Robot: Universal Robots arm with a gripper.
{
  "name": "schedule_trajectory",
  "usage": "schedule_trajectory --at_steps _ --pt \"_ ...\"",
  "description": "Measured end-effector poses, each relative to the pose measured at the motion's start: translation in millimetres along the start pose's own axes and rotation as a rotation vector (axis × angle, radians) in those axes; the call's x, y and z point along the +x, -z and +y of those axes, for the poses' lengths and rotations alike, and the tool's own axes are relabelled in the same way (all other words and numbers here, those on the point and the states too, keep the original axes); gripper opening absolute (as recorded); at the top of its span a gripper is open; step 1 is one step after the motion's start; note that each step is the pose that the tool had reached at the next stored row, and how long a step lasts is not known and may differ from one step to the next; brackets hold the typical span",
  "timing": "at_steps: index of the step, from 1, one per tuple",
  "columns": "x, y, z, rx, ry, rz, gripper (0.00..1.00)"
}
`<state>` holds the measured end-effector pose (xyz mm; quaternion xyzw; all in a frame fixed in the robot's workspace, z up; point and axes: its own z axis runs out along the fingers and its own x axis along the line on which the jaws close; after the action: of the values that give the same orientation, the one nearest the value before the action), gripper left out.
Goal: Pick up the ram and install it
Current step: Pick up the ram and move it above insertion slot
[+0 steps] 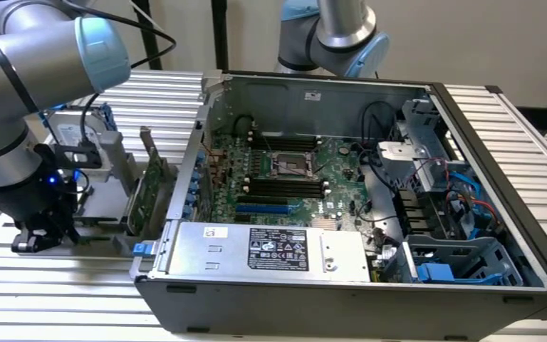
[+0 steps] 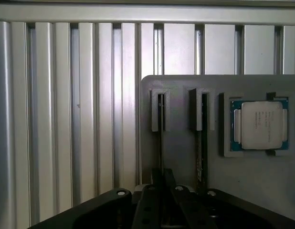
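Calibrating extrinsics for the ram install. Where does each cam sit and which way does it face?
Exterior view: raised, off the arm, looking down at the open computer case on the slatted table; arm and gripper at the exterior view's left.
Wrist view: on the wrist, looking down past the gripper at the grey holder with ram and processor chip.
Shared: gripper, holder, table.

Bare wall [image 1: 473, 43], slatted metal worktop [image 1: 65, 299]
Behind my station the wall is plain beige, with a dark upright post [image 1: 219, 32] against it. My worktop is silver slats with dark grooves, softly shining under even light.
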<state>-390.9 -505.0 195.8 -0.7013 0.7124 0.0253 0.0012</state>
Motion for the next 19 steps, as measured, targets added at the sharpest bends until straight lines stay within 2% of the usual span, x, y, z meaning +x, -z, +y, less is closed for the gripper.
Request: schedule_trajectory --at_steps 5,9,13,19 --pt "0.0 1.3 0.1 -0.0001 0.000 0.0001 0.00" --pt "-0.3 9.3 0.3 0.0000 0.000 0.0000 0.00" --pt "-0.9 23.9 0.9 0.0000 0.000 0.0000 0.00" --pt "-1.9 51.4 1.6 0.0001 0.000 -0.0001 0.00"
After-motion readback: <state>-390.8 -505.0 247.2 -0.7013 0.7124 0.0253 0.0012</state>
